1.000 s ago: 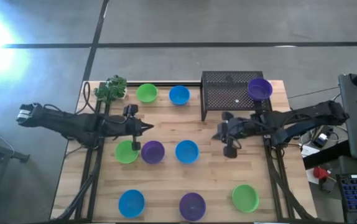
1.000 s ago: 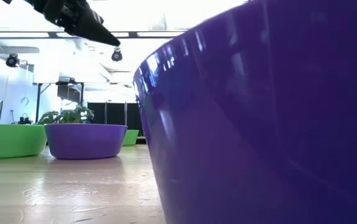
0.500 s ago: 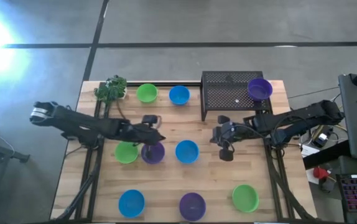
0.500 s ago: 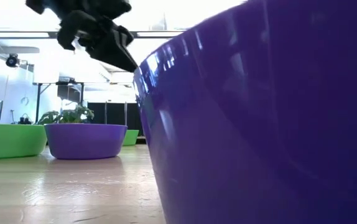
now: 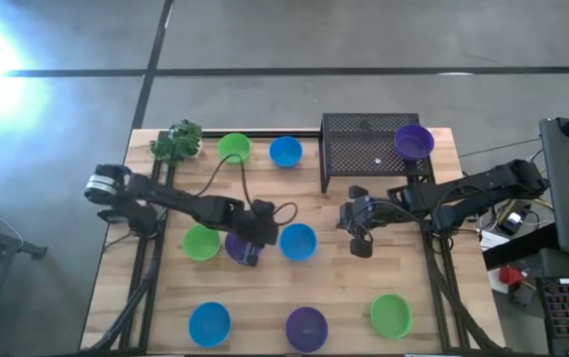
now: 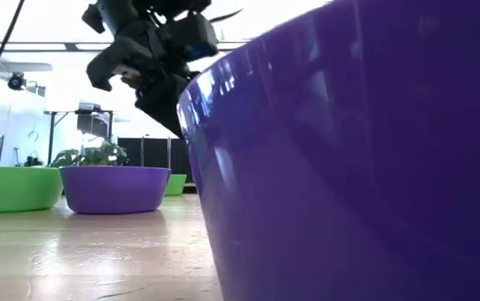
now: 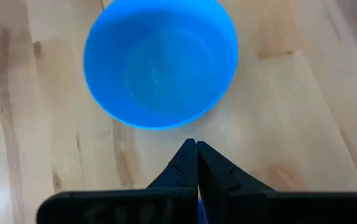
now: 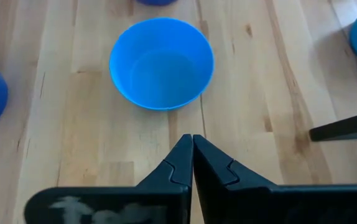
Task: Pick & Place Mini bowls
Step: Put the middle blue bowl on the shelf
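Observation:
Nine mini bowls stand upright. On the table's far side are a green one (image 5: 233,149) and a blue one (image 5: 285,151), and a purple one (image 5: 413,141) sits on the black mesh basket (image 5: 369,149). The middle row holds green (image 5: 201,242), purple (image 5: 243,243) and blue (image 5: 297,241). The near row holds blue (image 5: 208,322), purple (image 5: 306,327) and green (image 5: 391,314). My left gripper (image 5: 270,233) hangs shut, slanting down, above the gap between the middle purple and blue bowls, with the blue bowl (image 7: 160,62) just ahead of it. My right gripper (image 5: 342,220) is shut to the right of that blue bowl (image 8: 162,62).
A small leafy plant (image 5: 177,141) stands at the far left corner. The black mesh basket takes up the far right. In the low view the near purple bowl (image 6: 349,167) fills most of the picture. Bare wood lies between the rows of bowls.
My left gripper has gone toward the table's right edge and down, from the far side of the middle purple bowl to the gap between the purple and blue ones. It has tipped more steeply downward and stayed shut. No bowl has moved.

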Motion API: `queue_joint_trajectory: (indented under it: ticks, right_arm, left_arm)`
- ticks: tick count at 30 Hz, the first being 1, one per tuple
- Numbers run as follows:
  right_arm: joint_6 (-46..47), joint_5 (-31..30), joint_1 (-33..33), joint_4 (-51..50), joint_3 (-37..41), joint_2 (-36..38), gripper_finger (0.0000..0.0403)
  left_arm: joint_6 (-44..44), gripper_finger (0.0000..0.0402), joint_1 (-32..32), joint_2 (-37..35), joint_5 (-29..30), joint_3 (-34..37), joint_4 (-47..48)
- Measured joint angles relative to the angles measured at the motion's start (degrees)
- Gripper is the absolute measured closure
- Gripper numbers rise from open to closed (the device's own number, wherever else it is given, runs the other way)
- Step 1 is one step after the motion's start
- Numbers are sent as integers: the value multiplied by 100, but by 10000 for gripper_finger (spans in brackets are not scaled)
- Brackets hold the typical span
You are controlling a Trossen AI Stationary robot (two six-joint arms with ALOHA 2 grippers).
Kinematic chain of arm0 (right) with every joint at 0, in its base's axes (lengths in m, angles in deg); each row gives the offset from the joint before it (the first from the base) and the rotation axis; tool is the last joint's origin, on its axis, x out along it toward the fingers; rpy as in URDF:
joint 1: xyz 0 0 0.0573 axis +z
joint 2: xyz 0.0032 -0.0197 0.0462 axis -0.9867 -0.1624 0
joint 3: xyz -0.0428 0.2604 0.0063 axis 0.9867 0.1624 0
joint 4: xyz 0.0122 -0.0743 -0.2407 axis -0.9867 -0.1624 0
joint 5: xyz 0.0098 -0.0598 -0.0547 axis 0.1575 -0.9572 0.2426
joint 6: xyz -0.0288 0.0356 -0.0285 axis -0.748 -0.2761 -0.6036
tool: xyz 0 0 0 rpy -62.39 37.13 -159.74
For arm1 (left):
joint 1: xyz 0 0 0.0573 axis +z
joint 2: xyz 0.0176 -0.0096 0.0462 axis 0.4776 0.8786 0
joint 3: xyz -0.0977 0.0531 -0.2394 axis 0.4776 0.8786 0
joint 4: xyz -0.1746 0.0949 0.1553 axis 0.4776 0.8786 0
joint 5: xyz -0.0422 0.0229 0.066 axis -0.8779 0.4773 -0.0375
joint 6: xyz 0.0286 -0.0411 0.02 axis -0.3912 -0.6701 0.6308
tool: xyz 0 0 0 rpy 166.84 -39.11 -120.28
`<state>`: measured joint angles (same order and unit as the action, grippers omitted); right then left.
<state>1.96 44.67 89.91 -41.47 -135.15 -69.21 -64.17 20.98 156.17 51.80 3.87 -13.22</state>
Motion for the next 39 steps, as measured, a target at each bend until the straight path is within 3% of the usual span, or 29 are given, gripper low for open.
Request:
queue_joint_trajectory:
  ticks: [9, 22, 39]
  right_arm:
    - [-2, -2, 0, -7, 0, 0, 394]
    - [-4, -7, 0, -7, 0, 7, 394]
    - [333, 67, -1, 40, 2, -6, 394]
  left_arm:
    - [-381, 402, 79, 541, -356, -331, 66]
    - [-399, 402, 177, 1185, -338, -837, 120]
    - [86, 402, 184, 1338, 310, -1323, 25]
